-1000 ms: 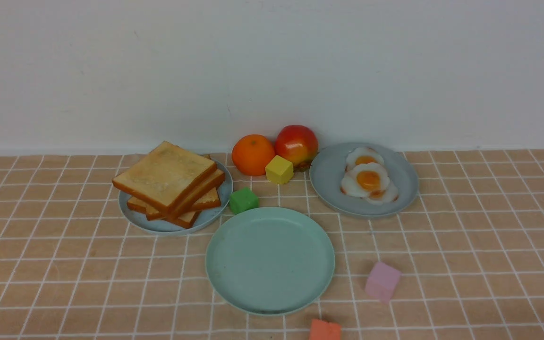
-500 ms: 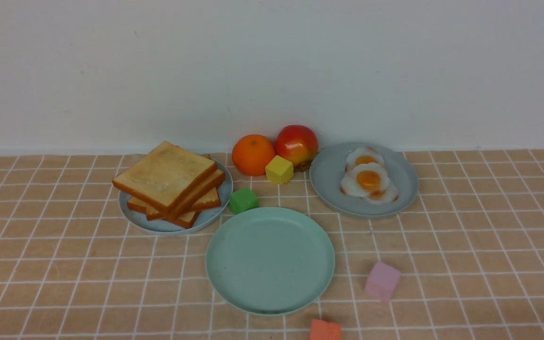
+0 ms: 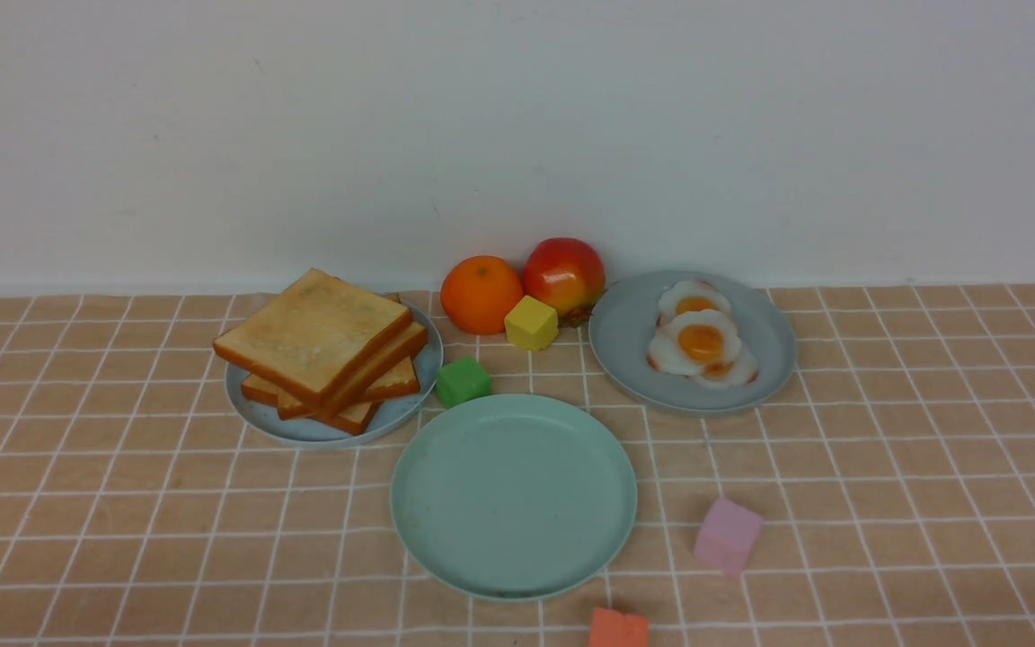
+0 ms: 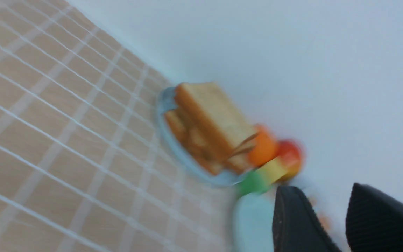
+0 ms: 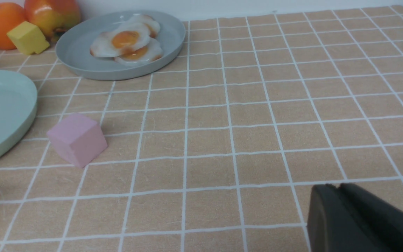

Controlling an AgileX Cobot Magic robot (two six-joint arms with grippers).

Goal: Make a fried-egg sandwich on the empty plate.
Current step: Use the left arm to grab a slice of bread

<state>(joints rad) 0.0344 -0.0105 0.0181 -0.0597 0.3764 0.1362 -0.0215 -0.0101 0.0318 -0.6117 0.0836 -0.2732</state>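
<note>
The toast (image 3: 315, 328), judged light and stiff, is best pinched edgewise. The left gripper (image 4: 322, 196) is held apart, the right gripper (image 5: 336, 189) together.

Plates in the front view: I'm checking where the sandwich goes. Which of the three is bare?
The mint-green plate, nearest the robot; the light-blue plate holds toast, the grey-blue plate fried eggs.

Bright, even, diffuse light from overhead in the front view; sharp focus, no glare, only faint soft shadows under the toast pile (image 3: 320, 341) and beside the pink block (image 3: 728, 536). Equally crisp in the right wrist view, with a mild sheen on the grey plate (image 5: 82, 66) and the mint-green plate (image 5: 2, 105). Heavy motion blur in the left wrist view: toast, orange (image 4: 262, 150) and green block (image 4: 252, 182) smeared into streaks.
</note>
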